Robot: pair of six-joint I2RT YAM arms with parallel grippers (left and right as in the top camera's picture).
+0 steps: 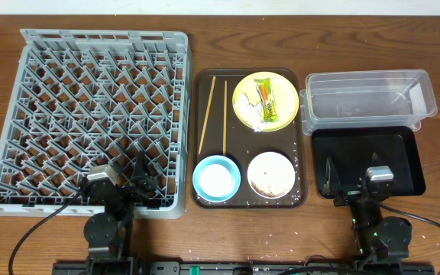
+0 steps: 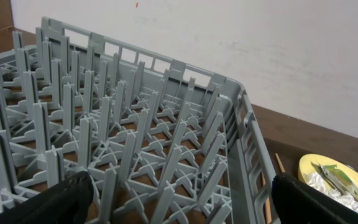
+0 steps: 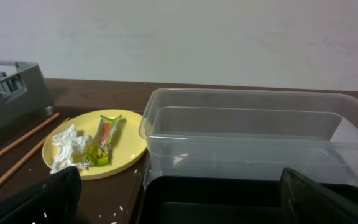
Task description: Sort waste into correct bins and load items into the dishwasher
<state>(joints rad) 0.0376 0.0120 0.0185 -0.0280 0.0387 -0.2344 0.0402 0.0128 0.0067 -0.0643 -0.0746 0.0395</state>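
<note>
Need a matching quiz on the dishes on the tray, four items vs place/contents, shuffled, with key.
Things:
1. yellow plate
2. light blue bowl
3. small white bowl
4. chopsticks

Place or contents:
a. near-right part of the brown tray, brownish scraps inside
b. far-right part of the tray, carrying the snack wrapper
c. lying lengthwise on the tray's far-left part, beside the plate
d. near-left corner of the tray, no scraps visible inside

Pairs: 1-b, 2-d, 3-a, 4-c
</note>
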